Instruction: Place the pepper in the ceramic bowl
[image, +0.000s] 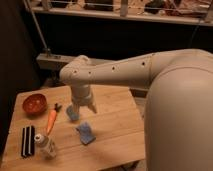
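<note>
The pepper (52, 119) is a slim orange vegetable with a dark green stem end. It lies on the wooden table (115, 130) just right of the ceramic bowl (34, 104), a small round orange-red bowl at the table's far left. My gripper (83, 107) hangs from the white arm over the table's middle, its tips well above the table, to the right of the pepper and close to a blue sponge piece (73, 114). Nothing shows between its fingers.
A second blue sponge piece (86, 133) lies nearer the front. A small clear bottle (45, 145) and a black-and-white striped object (28, 140) sit at the front left. My arm's big white body fills the right side. A dark railing runs behind the table.
</note>
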